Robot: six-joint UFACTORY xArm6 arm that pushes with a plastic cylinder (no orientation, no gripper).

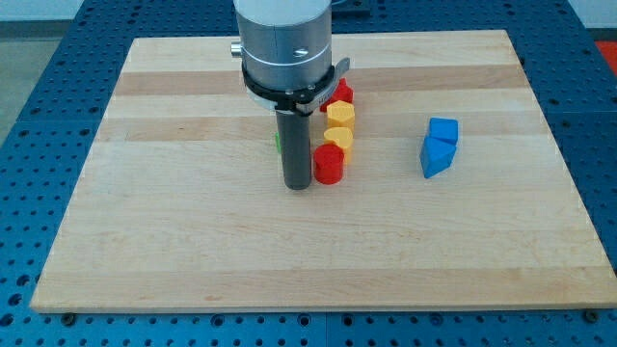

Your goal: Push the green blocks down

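Observation:
Only a thin sliver of a green block (278, 142) shows at the left edge of my rod, just above the board's middle; the rest is hidden behind the rod, and its shape cannot be made out. My tip (297, 184) rests on the board just below that green sliver and directly left of a red block (329, 165), close to it or touching. No other green block is visible.
A column of blocks runs up from the red one: two yellow blocks (338, 136) (340, 115) and another red block (339, 93) partly hidden by the arm. Two blue blocks (443, 130) (436, 157) sit together at the right. The wooden board (174, 241) lies on a blue perforated table.

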